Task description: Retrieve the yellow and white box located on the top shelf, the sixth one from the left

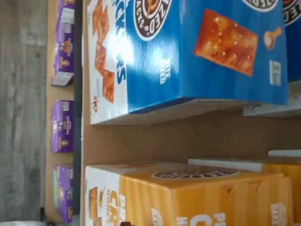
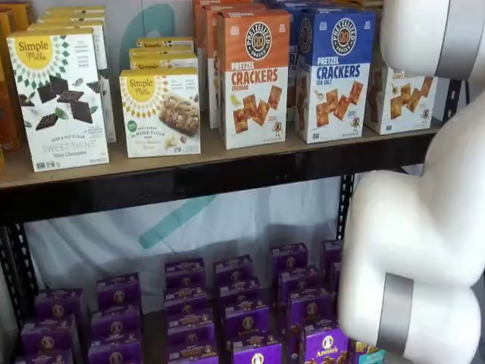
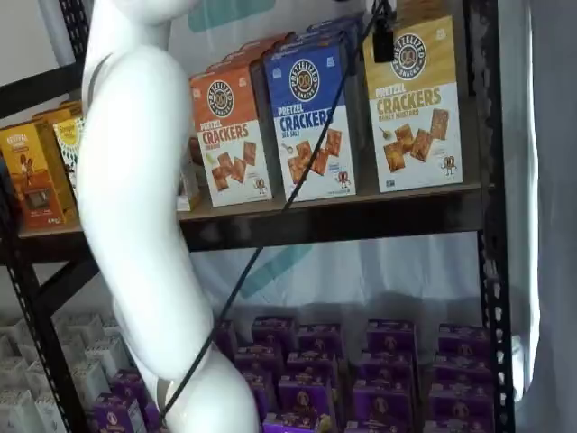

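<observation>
The yellow and white box (image 3: 416, 113) stands upright at the right end of the top shelf (image 3: 361, 206), next to a blue Pretzel Crackers box (image 3: 313, 122). In a shelf view the arm hides most of it (image 2: 400, 100). In the wrist view its yellow top and white front (image 1: 188, 197) lie close by, with a strip of bare brown board between it and the blue box (image 1: 188, 52). My gripper (image 3: 383, 41) shows only as a black finger piece hanging from the view's top edge with a cable, in front of the box's upper left corner. No gap shows.
An orange Pretzel Crackers box (image 2: 254, 80) and white Simple Mills boxes (image 2: 59, 98) stand further left on the shelf. Several small purple boxes (image 2: 246, 318) fill the lower level. A black upright (image 3: 487, 225) stands right of the yellow box. My white arm (image 2: 417, 227) fills the foreground.
</observation>
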{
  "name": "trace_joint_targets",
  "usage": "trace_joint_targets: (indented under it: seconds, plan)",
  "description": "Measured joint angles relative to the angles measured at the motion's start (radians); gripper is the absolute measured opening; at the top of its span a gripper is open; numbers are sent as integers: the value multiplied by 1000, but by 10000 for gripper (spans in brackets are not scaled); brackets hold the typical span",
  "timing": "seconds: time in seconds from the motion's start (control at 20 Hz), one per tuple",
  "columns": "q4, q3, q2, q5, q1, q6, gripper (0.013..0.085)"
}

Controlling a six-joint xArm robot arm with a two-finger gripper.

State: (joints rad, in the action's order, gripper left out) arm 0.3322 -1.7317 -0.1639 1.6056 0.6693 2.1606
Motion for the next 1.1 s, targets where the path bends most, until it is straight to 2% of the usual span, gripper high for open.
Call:
trace_joint_targets:
  seconds: [0.45,0.6,1.1]
  plan:
    - [-52,-108,70,85,-14,-16,850]
    - [-83,-136,87,111,-24,-19,850]
    - [-143,-111,73,125,-54,-29,850]
